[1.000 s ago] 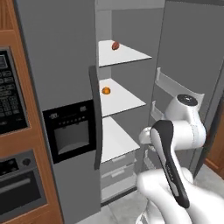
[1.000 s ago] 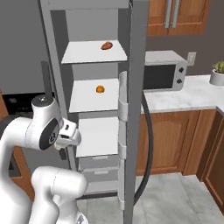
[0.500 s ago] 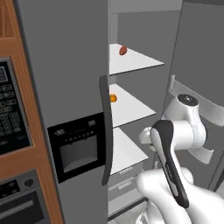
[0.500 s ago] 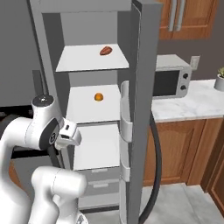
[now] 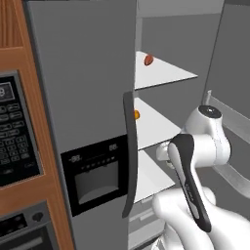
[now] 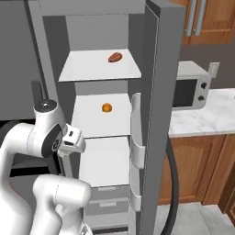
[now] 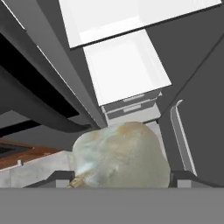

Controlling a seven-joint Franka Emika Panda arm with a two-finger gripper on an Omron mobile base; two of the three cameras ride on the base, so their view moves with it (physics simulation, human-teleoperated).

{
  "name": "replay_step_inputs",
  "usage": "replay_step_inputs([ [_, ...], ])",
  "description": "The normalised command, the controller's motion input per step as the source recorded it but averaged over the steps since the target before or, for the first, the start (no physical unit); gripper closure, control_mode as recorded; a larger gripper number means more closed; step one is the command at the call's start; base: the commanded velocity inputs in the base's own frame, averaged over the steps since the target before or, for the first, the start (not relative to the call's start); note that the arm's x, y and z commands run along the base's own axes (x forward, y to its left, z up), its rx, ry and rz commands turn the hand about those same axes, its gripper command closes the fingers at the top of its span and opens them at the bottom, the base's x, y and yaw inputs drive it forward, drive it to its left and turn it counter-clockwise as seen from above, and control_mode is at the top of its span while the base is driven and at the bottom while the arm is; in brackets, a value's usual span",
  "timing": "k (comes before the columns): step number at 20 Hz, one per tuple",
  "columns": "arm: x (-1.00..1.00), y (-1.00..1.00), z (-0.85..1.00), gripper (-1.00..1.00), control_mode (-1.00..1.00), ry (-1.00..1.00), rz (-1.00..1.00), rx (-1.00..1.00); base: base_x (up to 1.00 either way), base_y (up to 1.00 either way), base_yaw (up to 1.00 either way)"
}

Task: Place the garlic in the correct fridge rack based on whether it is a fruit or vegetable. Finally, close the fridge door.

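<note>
The garlic (image 7: pixel 120 157), a lumpy off-white bulb, sits close up in the hand view with my gripper (image 7: pixel 122 178) shut on it, a dark fingertip (image 7: pixel 56 177) at each side. Past it lie the fridge's white lower shelf (image 7: pixel 131 17) and the shut drawers (image 7: pixel 124 68). The fridge door (image 6: pixel 160 69) stands wide open on the right, with white bins on its inner face (image 5: pixel 234 127). My arm is folded low in front of the open compartment, with the wrist (image 6: pixel 73 141) level with the lower shelf (image 6: pixel 108 156).
A reddish-brown item (image 6: pixel 115 57) lies on the top shelf and a small orange fruit (image 6: pixel 107 107) on the middle one. The shut dispenser door (image 5: pixel 93 176) with its dark handle (image 5: pixel 128 156) is close on the left. A microwave (image 6: pixel 190 89) stands on the counter (image 6: pixel 202 121) to the right.
The whole picture has shifted and grown: the base has driven closer to the fridge. The arm's pose and its hold on the garlic look the same.
</note>
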Motion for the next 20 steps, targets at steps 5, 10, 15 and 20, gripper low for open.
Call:
replay_step_inputs([
  [5,0.0,0.0,0.0,1.0,1.0,0.0,0.0,0.0,0.4,-0.24,0.2],
  [10,0.0,0.0,0.0,1.0,1.0,0.0,0.0,0.0,0.2,-0.45,0.19],
  [15,0.0,0.0,0.0,1.0,1.0,0.0,0.0,0.0,0.38,-0.24,0.2],
  [20,0.0,0.0,0.0,1.0,1.0,0.0,0.0,0.0,0.4,-0.28,0.23],
])
